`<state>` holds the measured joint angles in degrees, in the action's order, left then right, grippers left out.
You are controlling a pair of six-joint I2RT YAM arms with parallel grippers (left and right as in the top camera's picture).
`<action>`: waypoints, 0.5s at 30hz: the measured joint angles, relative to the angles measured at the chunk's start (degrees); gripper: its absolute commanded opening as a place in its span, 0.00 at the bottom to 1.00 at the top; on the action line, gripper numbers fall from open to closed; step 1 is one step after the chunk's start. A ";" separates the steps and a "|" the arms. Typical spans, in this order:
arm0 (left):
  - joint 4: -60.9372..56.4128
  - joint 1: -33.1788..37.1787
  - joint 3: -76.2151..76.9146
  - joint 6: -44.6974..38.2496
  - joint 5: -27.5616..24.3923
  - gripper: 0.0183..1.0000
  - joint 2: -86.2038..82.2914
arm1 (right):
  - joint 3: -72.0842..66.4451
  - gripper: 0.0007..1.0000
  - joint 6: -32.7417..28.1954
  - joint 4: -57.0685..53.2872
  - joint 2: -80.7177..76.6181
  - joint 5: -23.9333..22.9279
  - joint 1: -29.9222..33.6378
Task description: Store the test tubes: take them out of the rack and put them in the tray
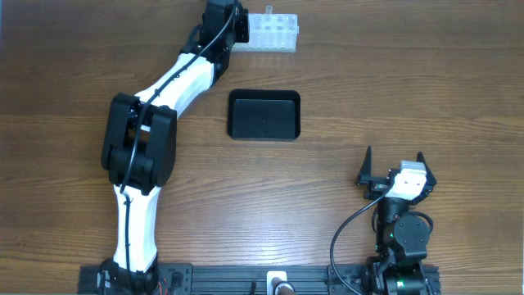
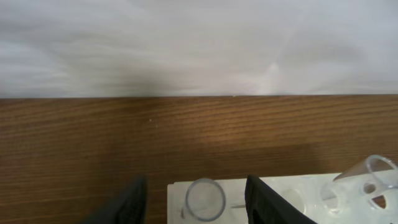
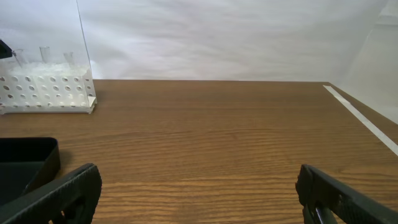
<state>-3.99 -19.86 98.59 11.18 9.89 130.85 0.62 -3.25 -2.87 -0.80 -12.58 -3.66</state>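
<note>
Left gripper (image 2: pixel 196 208): jaws apart, straddling the end test tube (image 2: pixel 205 198) that stands in the rack (image 1: pixel 276 33), apparently placed to close on it. Tray (image 1: pixel 264 115): near the rack, awaiting tubes. Right gripper (image 1: pixel 393 170): jaws apart, parked well apart from both

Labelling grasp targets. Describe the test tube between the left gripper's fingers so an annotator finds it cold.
On the wooden table, the white rack sits at the far edge, beyond the black tray. The tube stands at the rack's end, between the open fingers of the left gripper. It is upright, while another tube farther along the rack leans.
</note>
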 measured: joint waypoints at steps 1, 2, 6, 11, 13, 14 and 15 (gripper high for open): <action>-0.39 -0.02 0.00 0.00 0.00 0.49 0.04 | 0.00 0.99 0.02 0.00 0.00 0.00 0.00; -1.01 -0.02 0.02 0.00 0.00 0.49 0.11 | 0.00 0.99 0.02 0.00 0.00 0.00 0.00; -2.78 -0.09 0.55 0.00 0.00 0.49 1.27 | 0.00 0.99 0.02 0.00 0.00 0.00 0.00; -3.15 -0.07 0.55 0.02 0.00 0.44 2.60 | 0.00 0.99 0.04 -0.02 0.00 0.00 0.00; -3.15 -0.07 0.55 0.02 0.00 0.42 2.80 | 0.00 0.99 0.04 0.00 0.00 0.00 0.00; -3.15 -0.09 0.55 0.04 0.00 0.38 2.80 | 0.00 0.99 0.00 0.00 0.00 0.00 0.00; -3.28 -0.07 0.55 0.13 0.00 0.38 2.80 | 0.00 0.99 0.02 0.00 0.00 -0.02 0.00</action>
<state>-7.27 -19.92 99.13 11.31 9.89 133.64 0.62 -3.22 -2.87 -0.80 -12.60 -3.66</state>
